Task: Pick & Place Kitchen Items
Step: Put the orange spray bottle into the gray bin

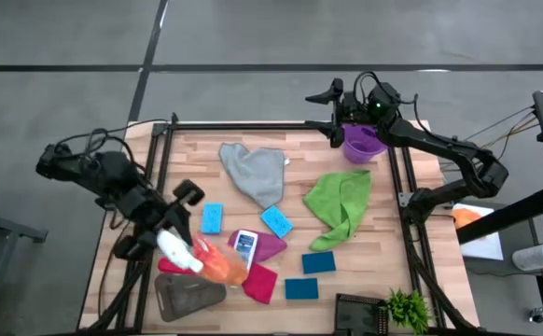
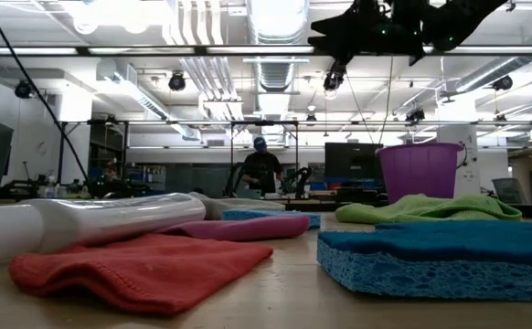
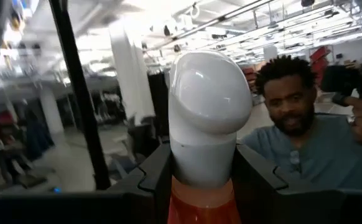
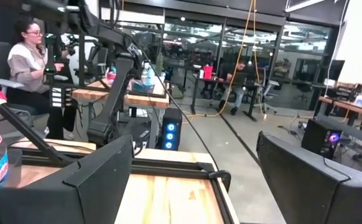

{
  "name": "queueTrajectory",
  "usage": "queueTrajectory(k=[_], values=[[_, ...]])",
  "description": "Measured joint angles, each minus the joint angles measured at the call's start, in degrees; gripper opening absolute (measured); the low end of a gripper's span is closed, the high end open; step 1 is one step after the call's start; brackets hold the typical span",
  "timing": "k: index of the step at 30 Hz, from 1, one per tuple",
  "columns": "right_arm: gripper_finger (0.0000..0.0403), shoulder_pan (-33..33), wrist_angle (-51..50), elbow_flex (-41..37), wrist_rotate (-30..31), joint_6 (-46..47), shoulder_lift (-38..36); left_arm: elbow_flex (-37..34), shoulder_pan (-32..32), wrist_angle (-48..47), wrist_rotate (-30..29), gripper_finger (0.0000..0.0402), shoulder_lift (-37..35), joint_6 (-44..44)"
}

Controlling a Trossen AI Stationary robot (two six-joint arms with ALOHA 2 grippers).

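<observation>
Left gripper (image 1: 164, 233) pinches orange spray bottle (image 1: 201, 259) by white head (fingers (image 3: 150, 177) tight on both sides), bottle above red cloth (image 1: 260, 282) at table's left front. Right gripper (image 1: 339, 98) spread wide, above far edge beside purple cup (image 1: 362, 142)

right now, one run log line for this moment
left gripper: shut on orange spray bottle, front-left | right gripper: open, empty, back edge near purple cup

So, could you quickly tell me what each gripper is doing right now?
Left gripper: closed on the orange spray bottle, by its white trigger head.
Right gripper: open and empty, up near the purple cup at the table's far edge.
</observation>
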Motion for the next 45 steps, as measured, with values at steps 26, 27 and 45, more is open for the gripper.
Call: queueTrajectory(k=[26, 27, 45], values=[[0.0338, 0.00, -2.79, 0.02, 0.00, 3.87, 0.79, -0.02, -24.08, 1.23, -26.08, 0.0123, 10.95, -7.31], [0.0338, 0.00, -2.83, 0.02, 0.00, 3.95, 0.79, -0.02, -24.74, 0.19, -27.48, 0.0123, 11.07, -8.06], [0.0338, 0.00, -5.84, 0.02, 0.47, 4.16, 0.79, -0.17, -37.11, -14.60, -67.02, 0.0123, 17.71, -13.34]])
